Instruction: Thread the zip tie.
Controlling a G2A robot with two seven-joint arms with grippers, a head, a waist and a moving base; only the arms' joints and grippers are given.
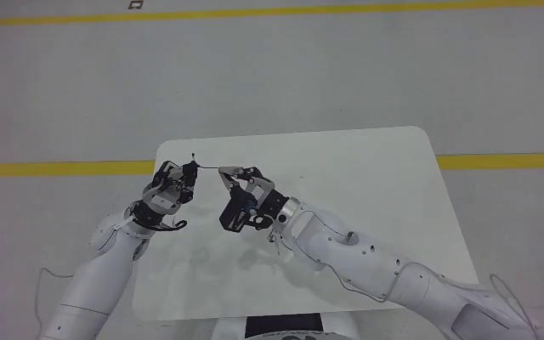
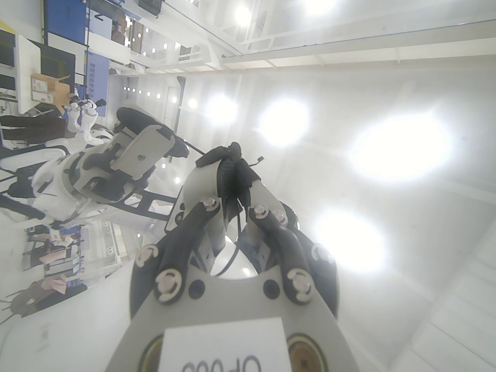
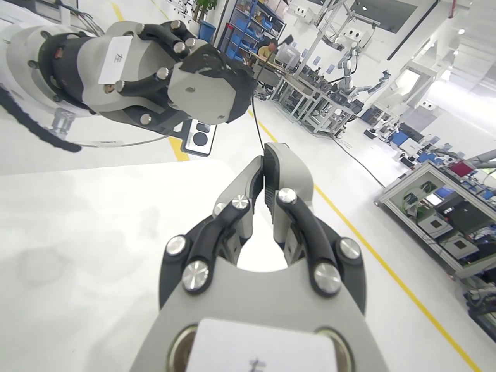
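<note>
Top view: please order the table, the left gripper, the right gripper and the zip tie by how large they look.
1. table
2. right gripper and left gripper: they look about alike, so I do not rank them
3. zip tie, a thin black strand between them

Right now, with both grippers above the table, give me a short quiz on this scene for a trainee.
1. True or false: the left gripper is open.
2. What is the right gripper clamped on? A) a thin black zip tie B) a yellow rope C) nothing
3. Fill in: the zip tie is held above a white ____.
Key: 1 false; 2 A; 3 table.
</note>
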